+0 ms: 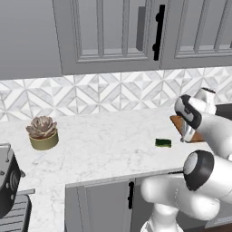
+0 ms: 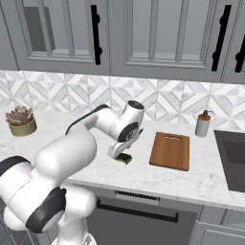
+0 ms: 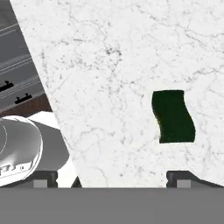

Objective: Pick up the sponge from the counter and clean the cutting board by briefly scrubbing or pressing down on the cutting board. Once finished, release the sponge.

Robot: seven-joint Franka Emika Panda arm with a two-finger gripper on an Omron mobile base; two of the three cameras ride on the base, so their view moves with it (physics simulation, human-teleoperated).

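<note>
One small flat dark green rectangular sponge lies on the broad white marble counter, clear of the board and near the front edge. One thin reddish-brown rectangular wooden cutting board lies flat on the same counter, to the right of the sponge and apart from it. One potted succulent in a tan round pot stands well to the left. One pale soap dispenser bottle stands behind the board, beside one dark sink basin. One dark appliance sits at the far left edge in the left base view.

The white arm reaches forward from the base, elbow raised, wrist bent downward over the counter. The two-finger gripper points down at the marble, with the sponge just beyond its right finger tip in the hand view. The finger tips stand spread wide apart and hold nothing; the sponge rests free on the counter.
</note>
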